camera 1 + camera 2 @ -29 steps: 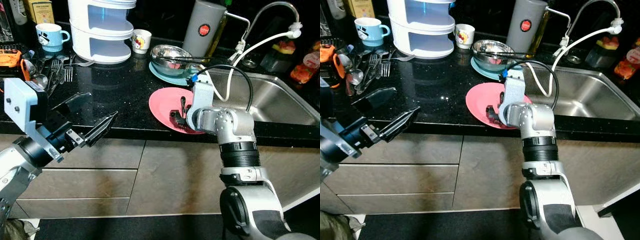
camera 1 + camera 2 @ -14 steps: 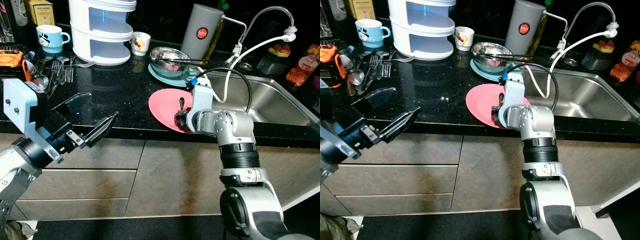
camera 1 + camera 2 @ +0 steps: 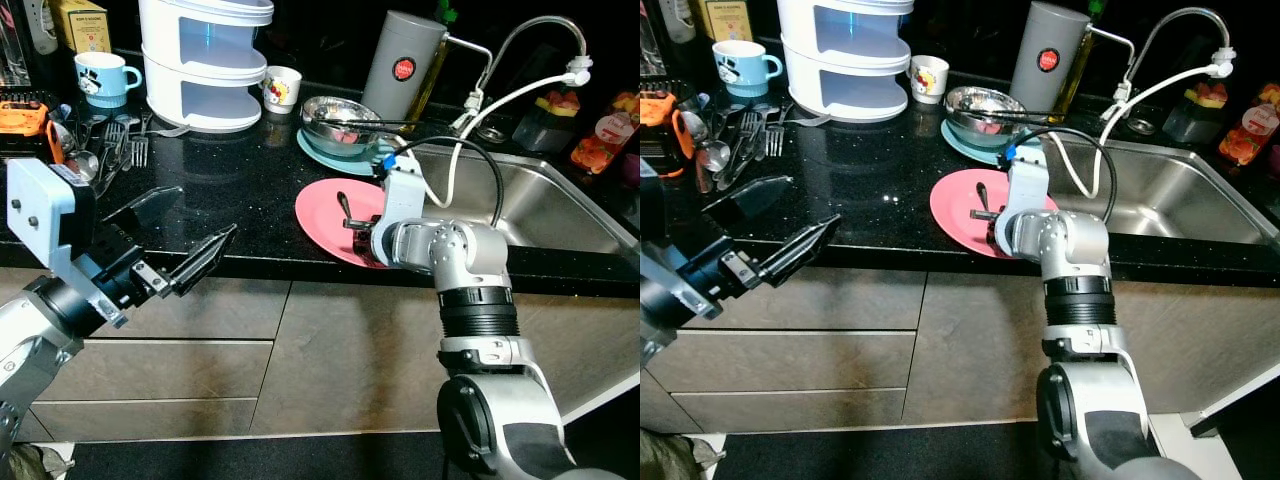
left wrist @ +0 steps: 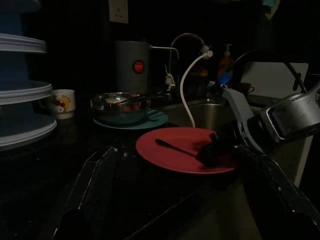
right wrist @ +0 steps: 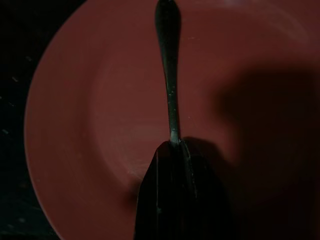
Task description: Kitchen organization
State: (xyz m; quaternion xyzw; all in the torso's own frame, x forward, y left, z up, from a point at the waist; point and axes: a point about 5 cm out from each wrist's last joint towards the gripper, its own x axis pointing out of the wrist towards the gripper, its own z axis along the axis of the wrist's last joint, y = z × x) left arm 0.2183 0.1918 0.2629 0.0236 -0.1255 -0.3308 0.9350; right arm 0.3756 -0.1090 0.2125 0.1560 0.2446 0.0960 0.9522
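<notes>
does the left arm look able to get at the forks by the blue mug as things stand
Probably yes. The left end effector hangs open off the counter's front edge, and the forks lie on the bare black counter beyond it, with nothing between. The mug and white tiered container stand behind them, not across the path.

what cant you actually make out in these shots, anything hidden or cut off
- Right gripper: its fingers hide the end of the dark utensil they clamp over the pink plate; spoon or fork, no telling.
- Pink plate, near rim: covered by the right arm in the eye views.
- Steel bowl: contents too small to identify.
- Cutlery pile: pieces overlap, count unclear.
- Left wrist view: dark; the white tiered container is cut off by the edge.
</notes>
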